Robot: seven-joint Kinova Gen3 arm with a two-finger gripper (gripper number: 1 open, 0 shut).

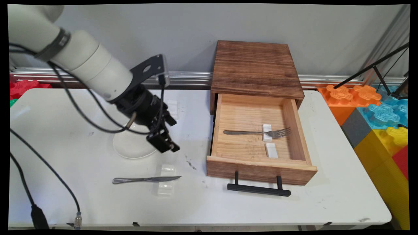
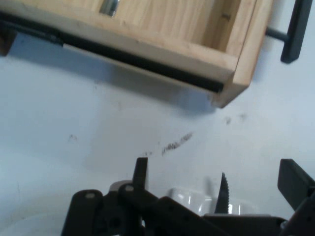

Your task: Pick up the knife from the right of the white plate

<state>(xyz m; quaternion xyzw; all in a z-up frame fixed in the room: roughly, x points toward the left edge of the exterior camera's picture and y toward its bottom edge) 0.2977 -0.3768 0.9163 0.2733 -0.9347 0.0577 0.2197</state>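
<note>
- White desk, scuffed with dark marks, before a grey wall; bright foam blocks past the right edge.
- Near the front edge, left of centre: a table knife, blade resting across a clear plastic rest, handle pointing to the left edge.
- Just behind, above the desk: black gripper, tilted down toward the knife, poised over the rim of a white plate. Fingers spread wide apart, gripping nothing; in the hand view the serrated blade tip showing between them, with the clear rest below.
- Right of centre: wooden drawer, pulled fully out toward the front edge, black bar handle facing forward.
- Inside the drawer: a fork lying crosswise, neck propped on a small white block, tines toward the right wall; a second white block nearer the front, bare.
- At the far edge: dark wooden cabinet housing the drawer, backed against the wall.
</note>
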